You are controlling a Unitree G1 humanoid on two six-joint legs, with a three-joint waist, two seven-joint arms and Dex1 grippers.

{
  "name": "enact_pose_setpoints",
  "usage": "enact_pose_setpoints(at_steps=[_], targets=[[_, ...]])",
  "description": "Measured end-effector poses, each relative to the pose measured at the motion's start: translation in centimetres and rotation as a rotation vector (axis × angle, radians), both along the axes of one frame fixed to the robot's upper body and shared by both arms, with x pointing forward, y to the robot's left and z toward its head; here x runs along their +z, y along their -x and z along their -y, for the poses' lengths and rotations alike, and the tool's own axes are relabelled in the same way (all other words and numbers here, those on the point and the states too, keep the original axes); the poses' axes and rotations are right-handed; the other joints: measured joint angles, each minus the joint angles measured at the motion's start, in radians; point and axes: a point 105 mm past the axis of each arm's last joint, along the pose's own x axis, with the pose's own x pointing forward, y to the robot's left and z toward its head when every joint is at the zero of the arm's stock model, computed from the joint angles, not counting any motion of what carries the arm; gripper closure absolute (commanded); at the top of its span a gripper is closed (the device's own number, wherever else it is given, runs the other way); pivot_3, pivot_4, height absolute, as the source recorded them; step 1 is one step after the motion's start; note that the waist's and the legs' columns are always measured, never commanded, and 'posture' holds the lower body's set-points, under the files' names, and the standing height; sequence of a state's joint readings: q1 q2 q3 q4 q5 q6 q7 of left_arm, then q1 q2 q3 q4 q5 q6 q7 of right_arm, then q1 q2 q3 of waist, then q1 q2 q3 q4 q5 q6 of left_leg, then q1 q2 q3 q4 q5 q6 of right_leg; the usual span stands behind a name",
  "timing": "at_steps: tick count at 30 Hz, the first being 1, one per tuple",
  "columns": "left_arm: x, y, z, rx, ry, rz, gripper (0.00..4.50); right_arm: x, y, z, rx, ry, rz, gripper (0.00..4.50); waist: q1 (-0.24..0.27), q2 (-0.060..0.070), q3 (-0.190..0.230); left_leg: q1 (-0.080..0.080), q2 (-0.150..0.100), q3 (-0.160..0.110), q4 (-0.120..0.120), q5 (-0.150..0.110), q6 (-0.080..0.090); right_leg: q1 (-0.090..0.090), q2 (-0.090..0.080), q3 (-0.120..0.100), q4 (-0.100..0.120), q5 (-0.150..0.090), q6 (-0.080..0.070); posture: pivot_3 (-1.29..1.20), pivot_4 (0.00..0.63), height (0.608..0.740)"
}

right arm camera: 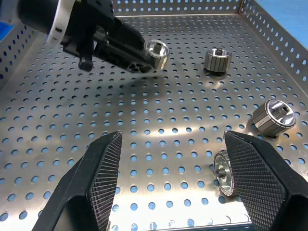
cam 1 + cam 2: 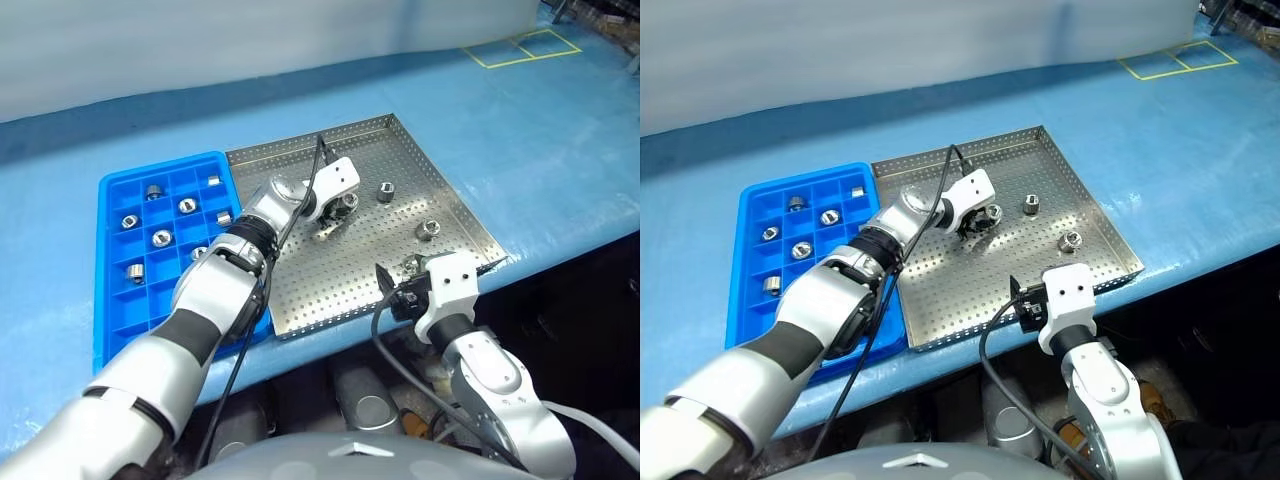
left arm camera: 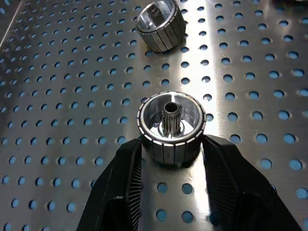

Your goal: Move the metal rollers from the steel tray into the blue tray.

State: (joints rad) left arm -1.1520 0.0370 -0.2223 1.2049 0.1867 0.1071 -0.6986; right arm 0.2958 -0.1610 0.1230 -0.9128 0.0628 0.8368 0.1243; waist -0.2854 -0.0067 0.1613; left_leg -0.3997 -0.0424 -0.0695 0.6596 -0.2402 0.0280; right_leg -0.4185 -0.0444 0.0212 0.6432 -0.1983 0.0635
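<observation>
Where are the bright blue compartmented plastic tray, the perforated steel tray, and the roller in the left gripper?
Bright blue plastic tray [image 2: 112, 192], left eye view, far-left rim.
Perforated steel tray [image 2: 330, 290], left eye view, bare floor.
Gripped metal roller [image 3: 171, 122], left wrist view, top face.

Industrial workshop bench, blue protective sheeting [image 2: 520, 130], perforated steel tray [image 2: 330, 290], blue parts tray [image 2: 115, 330], yellow tape markings [image 2: 522, 47]

The near half of the steel tray [image 2: 970, 300] lies bare and open to a reach. The left gripper [image 2: 978, 222], clamped on a roller [image 3: 171, 127], blocks the centre. Loose rollers [image 2: 1031, 205] stand toward three o'clock, and the low rim [image 1: 269, 33] walls every side.
</observation>
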Motion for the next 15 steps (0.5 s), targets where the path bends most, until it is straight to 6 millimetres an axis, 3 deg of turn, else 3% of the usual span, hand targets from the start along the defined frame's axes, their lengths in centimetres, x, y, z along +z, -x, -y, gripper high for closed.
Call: enact_pose_setpoints(at_steps=[4,9,12,15], targets=[[3.5,-1.5,-1.7,0.087,0.127,0.058,2.97,0.1,-0.6,-0.4,0.025,-0.001,0.007,0.90,0.023,0.000,0.000,0.001,0.000,0.000,0.000,0.000,0.000,0.000,0.000,0.000,0.001,0.000,0.000,-0.20,0.150,0.740],[4.2,-1.6,-4.6,0.141,0.157,0.092,4.47,0.1,-1.5,-1.5,0.099,0.004,0.010,0.90,0.073,0.001,0.000,0.002,0.000,-0.001,-0.001,0.000,0.000,0.000,0.001,0.001,0.001,0.000,-0.001,-0.15,0.150,0.740],[4.0,-0.8,-6.8,0.181,0.186,0.091,4.47,0.1,-1.7,-1.8,0.119,0.003,0.009,0.90,0.112,0.001,0.000,0.000,0.000,-0.001,-0.001,0.000,0.000,-0.002,0.000,0.002,0.001,0.001,-0.001,-0.12,0.150,0.740],[5.1,0.7,-8.8,0.213,0.255,0.105,4.47,0.2,-1.9,-2.1,0.142,-0.003,0.012,0.90,0.152,0.001,0.000,-0.002,0.000,0.000,0.000,0.000,-0.001,-0.005,0.000,0.003,0.002,0.004,-0.007,-0.09,0.150,0.740]])
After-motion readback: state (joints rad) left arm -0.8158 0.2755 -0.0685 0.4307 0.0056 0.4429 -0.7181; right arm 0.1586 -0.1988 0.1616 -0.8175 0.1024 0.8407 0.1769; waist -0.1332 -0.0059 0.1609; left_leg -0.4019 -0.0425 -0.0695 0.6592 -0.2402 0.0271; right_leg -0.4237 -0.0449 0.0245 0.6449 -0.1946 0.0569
